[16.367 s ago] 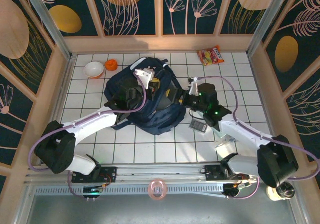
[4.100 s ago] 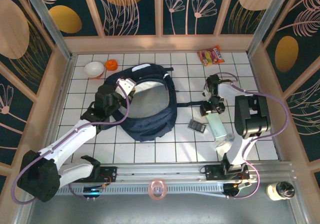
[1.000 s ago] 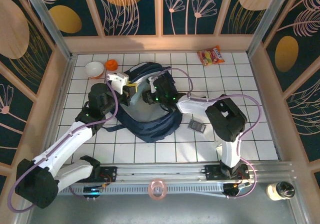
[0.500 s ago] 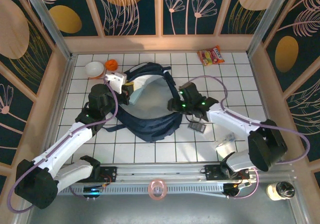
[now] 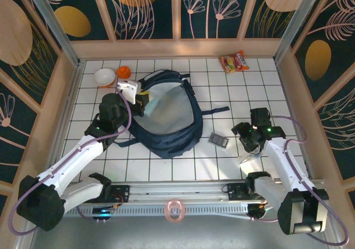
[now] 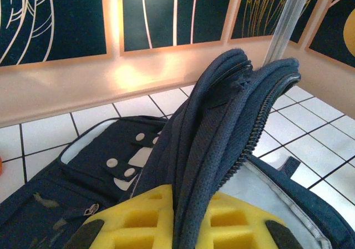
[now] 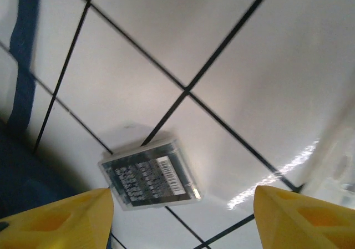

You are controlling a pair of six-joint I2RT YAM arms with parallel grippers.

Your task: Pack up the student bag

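My left fingers (image 5: pixel 143 97) clamp the bag (image 5: pixel 169 124) by its rim, propping the mouth open at mid-bench (image 5: pixel 166 168) for loading. My right fingers (image 5: pixel 244 135), spread and empty, hang beside a small box (image 5: pixel 218 141). A second ago they reached inside the bag.

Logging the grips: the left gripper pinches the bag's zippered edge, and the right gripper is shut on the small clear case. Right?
No. The left gripper does pinch the zippered edge of the student bag, but the right gripper is open: the right wrist view shows its fingers wide apart above the clear case, lying free on the tiles.
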